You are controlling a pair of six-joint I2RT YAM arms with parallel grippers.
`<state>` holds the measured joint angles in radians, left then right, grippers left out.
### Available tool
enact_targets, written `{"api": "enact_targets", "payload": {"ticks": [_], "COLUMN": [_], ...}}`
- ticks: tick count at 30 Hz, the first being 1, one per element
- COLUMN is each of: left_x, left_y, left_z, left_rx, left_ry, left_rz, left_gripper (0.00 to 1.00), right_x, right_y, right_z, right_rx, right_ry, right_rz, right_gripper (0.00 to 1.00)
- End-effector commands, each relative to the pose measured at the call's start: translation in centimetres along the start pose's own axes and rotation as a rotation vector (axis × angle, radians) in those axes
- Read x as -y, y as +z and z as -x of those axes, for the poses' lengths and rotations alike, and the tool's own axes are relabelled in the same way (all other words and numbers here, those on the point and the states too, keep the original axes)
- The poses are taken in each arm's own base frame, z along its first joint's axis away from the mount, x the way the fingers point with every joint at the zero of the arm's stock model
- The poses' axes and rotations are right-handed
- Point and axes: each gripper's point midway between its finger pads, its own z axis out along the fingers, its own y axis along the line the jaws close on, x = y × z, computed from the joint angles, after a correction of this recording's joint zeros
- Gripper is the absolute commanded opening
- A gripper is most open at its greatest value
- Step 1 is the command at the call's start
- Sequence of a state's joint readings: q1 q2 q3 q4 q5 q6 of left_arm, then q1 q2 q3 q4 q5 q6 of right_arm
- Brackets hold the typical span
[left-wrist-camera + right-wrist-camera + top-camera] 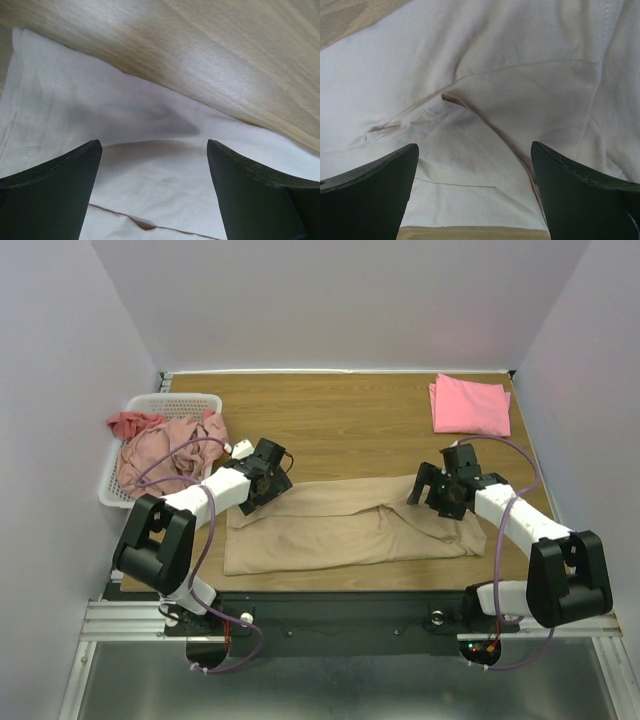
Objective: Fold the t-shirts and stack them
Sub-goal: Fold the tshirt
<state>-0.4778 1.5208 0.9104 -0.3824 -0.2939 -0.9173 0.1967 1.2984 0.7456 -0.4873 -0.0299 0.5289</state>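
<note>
Top external view shows the tan shirt lying as a long band on the near side of the counter, the left claw over its far left corner and the right claw over its right end, both wide open and empty. A pink shirt lies folded far right; other shirts fill the basket. For a square fold, each claw should probably pinch every layer at matching edges and lift evenly.

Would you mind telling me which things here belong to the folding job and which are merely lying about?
Job: tan t-shirt, spread out; folded pink t-shirt; dusty-pink t-shirt; salmon-red t-shirt.
Lying about: white mesh basket, holding those last two.
</note>
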Motion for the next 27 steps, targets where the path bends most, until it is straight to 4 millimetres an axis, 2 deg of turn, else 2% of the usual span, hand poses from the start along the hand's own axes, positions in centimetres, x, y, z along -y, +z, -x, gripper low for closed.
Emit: {"api": "enact_targets", "payload": {"ticks": [1,4,11,17,21,27], "left_x": [-0.9,-1.6,-2.4,-2.7,-2.8,-3.0], "left_y": [1.2,1.8,2.1,2.1,2.1,1.9], "left_z": [-1.4,-2.2,-2.9,-2.8,-2.8,-2.6], "left_rx": [-0.023,-0.038,-0.047,-0.038,-0.037,-0.024], "left_ry": [0.022,0.023,0.015,0.007,0.007,0.003], "left_rz": [0.018,0.038,0.052,0.064,0.066,0.069], "left_gripper": [0.98,0.98,0.98,0.98,0.98,0.98], "right_x": [-0.8,-2.1,-3.3,-4.4,-5.0,-5.0], "right_y": [0.9,0.5,-0.5,-2.1,-3.0,-3.3], "right_z": [-0.4,-1.4,-4.0,-5.0,-5.5,-8.2], "right_rx": [-0.004,-0.029,-0.094,-0.100,-0.105,-0.198], "right_ry": [-0.035,-0.052,-0.081,-0.106,-0.113,-0.081], "right_rz": [0.076,0.176,0.308,0.411,0.461,0.519], "right_gripper": [1.00,1.00,1.00,1.00,1.00,1.00]}}
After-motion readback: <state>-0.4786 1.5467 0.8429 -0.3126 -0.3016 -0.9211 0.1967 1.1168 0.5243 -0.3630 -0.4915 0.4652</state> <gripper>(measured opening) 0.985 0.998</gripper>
